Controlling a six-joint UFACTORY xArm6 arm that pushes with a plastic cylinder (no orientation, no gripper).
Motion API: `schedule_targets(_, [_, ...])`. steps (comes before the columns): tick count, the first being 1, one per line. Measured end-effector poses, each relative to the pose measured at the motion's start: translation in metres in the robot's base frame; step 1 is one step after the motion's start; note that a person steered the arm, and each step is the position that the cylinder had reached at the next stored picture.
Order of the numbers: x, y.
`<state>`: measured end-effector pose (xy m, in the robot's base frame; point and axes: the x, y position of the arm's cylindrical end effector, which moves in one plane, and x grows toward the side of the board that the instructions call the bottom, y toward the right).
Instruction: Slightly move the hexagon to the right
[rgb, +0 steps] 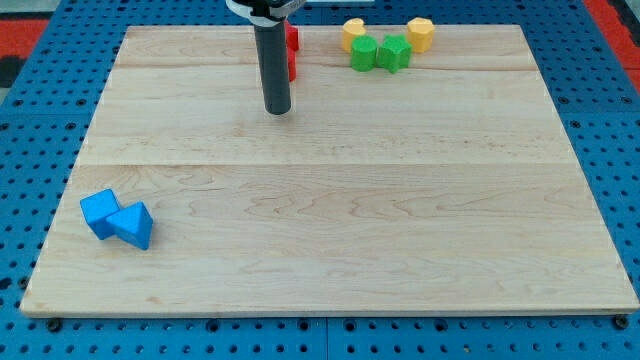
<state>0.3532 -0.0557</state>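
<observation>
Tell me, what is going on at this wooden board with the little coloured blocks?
A robot arm ending in a dark rod is pushing small blocks about on a pale wooden board. My tip rests near the view's top, just left of two red blocks partly hidden behind the rod. The yellow hexagon block it is meant to nudge sits farther right, beside another yellow block and two green blocks, untouched. Two blue blocks lie at the view's bottom left.

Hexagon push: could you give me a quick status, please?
My tip down on the board, just left of the red blocks. Yellow hexagon at the view's top right, untouched. Green blocks and another yellow block lie between.
</observation>
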Motion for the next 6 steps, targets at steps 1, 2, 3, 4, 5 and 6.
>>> schedule_targets(1, [-0.003, 0.001])
schedule_targets(2, [-0.006, 0.029])
schedule_targets(3, [-0.023, 0.126])
schedule_targets(4, [-0.056, 0.202])
schedule_targets(5, [-0.087, 0.236])
schedule_targets(6, [-0.091, 0.159])
